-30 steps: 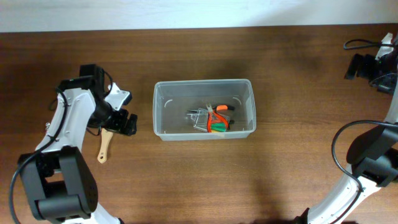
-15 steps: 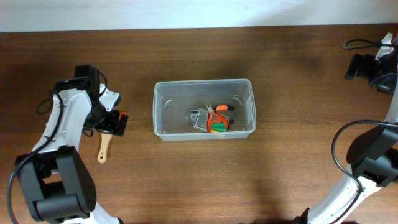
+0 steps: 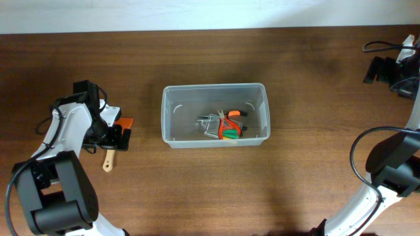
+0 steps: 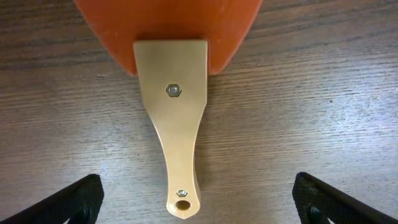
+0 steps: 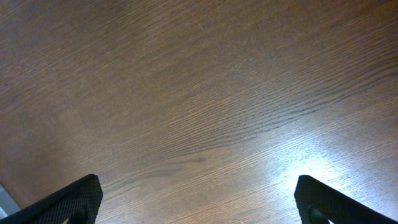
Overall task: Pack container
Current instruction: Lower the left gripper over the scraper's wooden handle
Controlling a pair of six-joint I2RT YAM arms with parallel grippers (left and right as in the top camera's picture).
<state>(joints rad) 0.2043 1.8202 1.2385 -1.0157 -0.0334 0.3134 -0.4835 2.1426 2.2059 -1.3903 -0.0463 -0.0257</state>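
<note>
Shifted left gripper [image 3: 118, 136] toward 8 o'clock, spread over scraper [image 4: 171, 112] | right gripper [image 5: 199, 202] spread, idle | risk: flat handle slipping on worktop [image 3: 295, 183], missing container [image 3: 169, 118].

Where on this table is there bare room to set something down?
The table is bare between the container and the right arm, and in front of the container. The left is crowded: the left pincer is over the scraper.
</note>
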